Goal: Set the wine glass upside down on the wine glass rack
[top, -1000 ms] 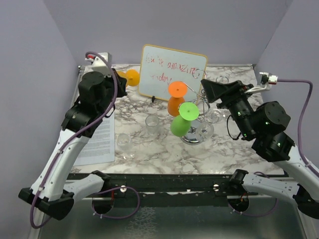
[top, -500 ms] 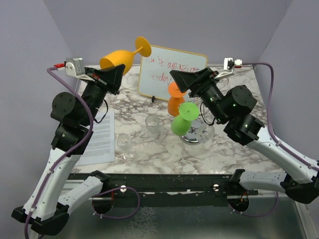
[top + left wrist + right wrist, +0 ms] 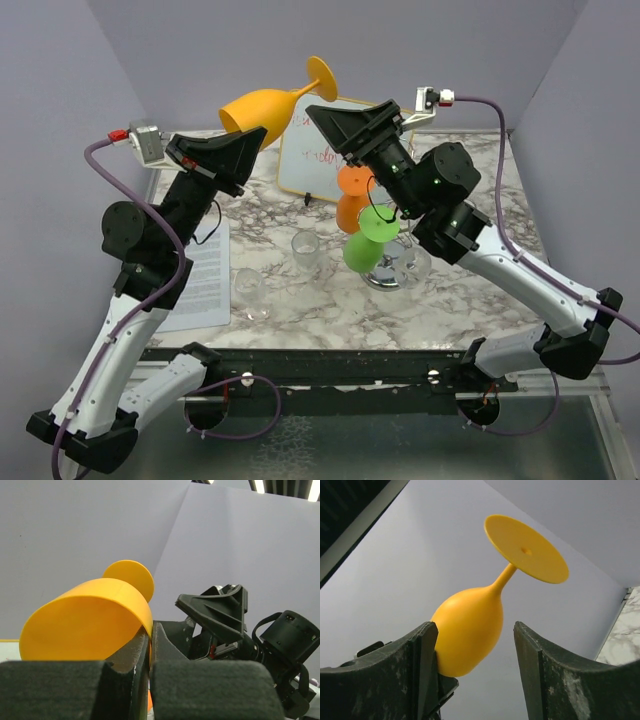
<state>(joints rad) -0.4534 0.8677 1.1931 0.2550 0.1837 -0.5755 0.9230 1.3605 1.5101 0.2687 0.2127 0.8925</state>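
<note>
A yellow-orange wine glass (image 3: 262,107) is held high above the back of the table, lying nearly sideways with its foot (image 3: 322,75) pointing up and right. My left gripper (image 3: 252,140) is shut on the rim of its bowl (image 3: 85,622), one finger inside and one outside. My right gripper (image 3: 315,112) is open just to the right of the bowl. In the right wrist view the bowl (image 3: 467,630) stands beyond the spread fingers (image 3: 530,645), apart from them. The silver wine glass rack (image 3: 388,272) stands mid-table, carrying an orange glass (image 3: 352,195) and a green glass (image 3: 368,240) upside down.
A small whiteboard (image 3: 340,150) with red writing stands behind the rack. Two clear glasses (image 3: 305,250) (image 3: 250,290) sit on the marble top left of the rack. A printed sheet (image 3: 200,280) lies at the left edge. Grey walls close in on both sides.
My left arm has lifted the wine glass from the table's back left up into the air. My right arm swung up and left from beside the rack toward the glass, jaws narrowing slightly.
</note>
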